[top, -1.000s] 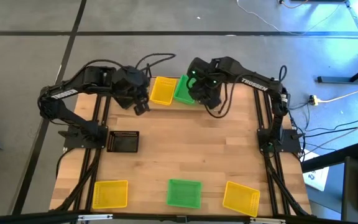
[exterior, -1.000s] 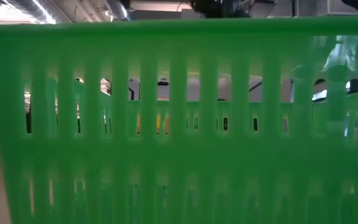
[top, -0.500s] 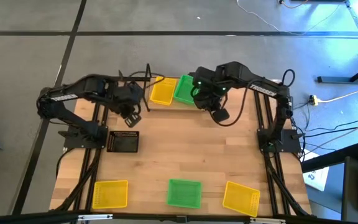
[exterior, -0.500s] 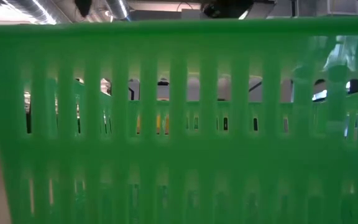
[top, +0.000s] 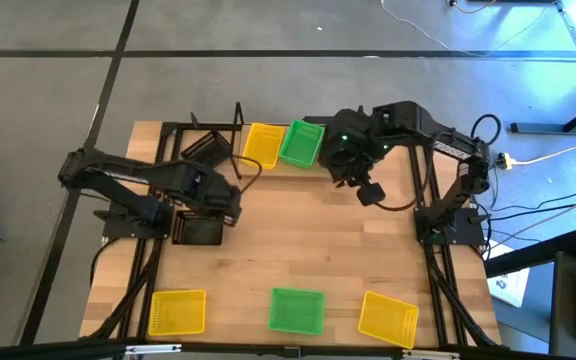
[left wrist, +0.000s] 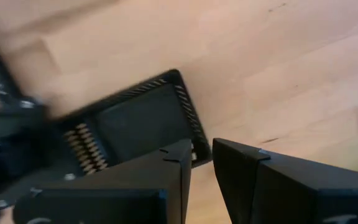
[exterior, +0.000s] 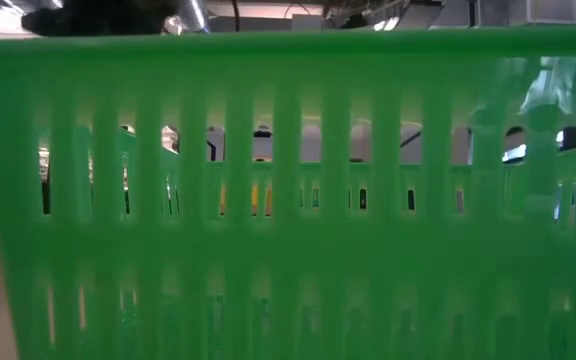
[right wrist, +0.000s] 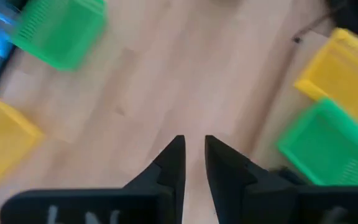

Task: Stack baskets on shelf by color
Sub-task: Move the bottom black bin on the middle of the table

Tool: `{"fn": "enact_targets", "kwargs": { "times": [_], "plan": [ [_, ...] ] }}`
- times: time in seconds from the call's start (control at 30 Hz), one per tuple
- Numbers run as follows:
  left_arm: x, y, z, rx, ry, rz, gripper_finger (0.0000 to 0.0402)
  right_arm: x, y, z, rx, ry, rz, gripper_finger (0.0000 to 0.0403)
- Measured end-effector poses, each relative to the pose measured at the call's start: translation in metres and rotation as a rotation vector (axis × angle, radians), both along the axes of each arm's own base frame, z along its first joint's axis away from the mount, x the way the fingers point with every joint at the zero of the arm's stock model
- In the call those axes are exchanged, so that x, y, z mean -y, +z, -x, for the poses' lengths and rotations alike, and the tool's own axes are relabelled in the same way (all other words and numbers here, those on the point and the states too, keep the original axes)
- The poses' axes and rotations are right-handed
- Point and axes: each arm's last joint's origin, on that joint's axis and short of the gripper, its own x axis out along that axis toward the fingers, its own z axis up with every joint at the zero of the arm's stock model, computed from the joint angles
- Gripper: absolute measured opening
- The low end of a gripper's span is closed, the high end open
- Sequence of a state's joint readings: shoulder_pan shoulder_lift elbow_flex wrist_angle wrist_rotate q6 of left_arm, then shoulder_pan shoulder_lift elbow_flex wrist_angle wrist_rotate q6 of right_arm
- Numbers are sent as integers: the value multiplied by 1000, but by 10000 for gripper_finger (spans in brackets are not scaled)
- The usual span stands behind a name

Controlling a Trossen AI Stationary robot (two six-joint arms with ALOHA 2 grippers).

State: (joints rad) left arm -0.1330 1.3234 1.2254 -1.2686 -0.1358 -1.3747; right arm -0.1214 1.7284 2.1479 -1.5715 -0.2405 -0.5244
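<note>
On the shelf (top: 230, 130) along the table's far edge, a yellow basket (top: 262, 146) and a green basket (top: 301, 143) rest side by side; a dark shape (top: 205, 147) lies to their left. A black basket (top: 198, 230) lies flat on the table's left side. My left gripper (top: 226, 208) hangs open just over that basket's right rim (left wrist: 188, 127), pointing down and touching nothing. My right gripper (top: 371, 192) hovers open over bare wood, right of the green basket (right wrist: 328, 146), with a narrow gap and nothing between its fingers.
Along the near edge lie a yellow basket (top: 177, 311), a green basket (top: 297, 309) and another yellow basket (top: 387, 319). The green one's slotted wall (exterior: 288, 200) fills the low view. Bare wood (top: 298, 240) spreads across the table's middle.
My left gripper has come away from the shelf toward the near edge and down, rolling as it went, and now hangs over the black basket. My right gripper has drawn back from the green basket on the shelf, toward the table's right and near side.
</note>
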Motion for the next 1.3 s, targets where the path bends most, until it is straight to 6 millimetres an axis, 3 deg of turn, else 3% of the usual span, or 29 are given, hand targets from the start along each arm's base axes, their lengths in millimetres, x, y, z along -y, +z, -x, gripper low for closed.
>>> {"fn": "enact_targets", "kwargs": {
  "times": [0.2,0.5,0.7,0.93,1.3],
  "plan": [
    [8,-31,-3,15,73,83,59,-3,0,-1,-28,-94,-134,60],
    [12,-60,-3,34,134,111,59,-2,-3,-3,-38,-104,-132,61],
    [11,-80,0,6,164,93,59,-2,-3,-3,-37,-105,-127,87],
    [10,-93,-1,47,168,97,59,-2,-3,-3,-37,-104,-126,100],
    [10,-97,-1,47,170,77,59,-2,-3,-3,-36,-108,-127,100]
  ]
}}
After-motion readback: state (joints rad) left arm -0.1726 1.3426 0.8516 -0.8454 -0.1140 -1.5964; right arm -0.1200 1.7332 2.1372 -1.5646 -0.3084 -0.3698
